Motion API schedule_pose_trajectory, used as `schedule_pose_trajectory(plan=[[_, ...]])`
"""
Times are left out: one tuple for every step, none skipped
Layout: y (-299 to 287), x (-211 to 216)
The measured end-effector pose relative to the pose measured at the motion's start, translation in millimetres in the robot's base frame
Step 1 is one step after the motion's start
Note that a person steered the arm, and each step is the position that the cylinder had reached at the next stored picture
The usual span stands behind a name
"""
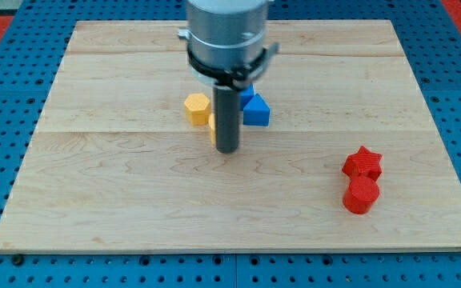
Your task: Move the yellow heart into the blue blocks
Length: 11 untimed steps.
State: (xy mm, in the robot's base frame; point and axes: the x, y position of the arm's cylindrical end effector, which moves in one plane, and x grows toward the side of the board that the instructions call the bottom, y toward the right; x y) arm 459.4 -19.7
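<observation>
No fingers here, only my tip, just below a yellow sliver, probably the heart, mostly hidden behind the rod beside the blue blocks. It looks light, rigid, slippery; I'd push its lower edge.

Board looks like pale wood w/ visible grain, smooth matt finish. Red star & blue blocks: matt plastic, prob. Rod dark, semi-matt.

Yellow blocks & blue blocks crowding my tip; red pair well apart, lower right.
</observation>
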Motion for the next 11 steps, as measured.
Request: schedule_pose_trajectory(plan=[[-21.9,-38.2],[-27.8,-29.9],[-98.0,-40.4],[-93.4,-66.0],[-51.1,-58.0],[-40.2,-56.5],[-57.6,-38.8],[-58.0,-38.8],[-58.0,-38.8],[-56.8,1.7],[-3.4,73.7]])
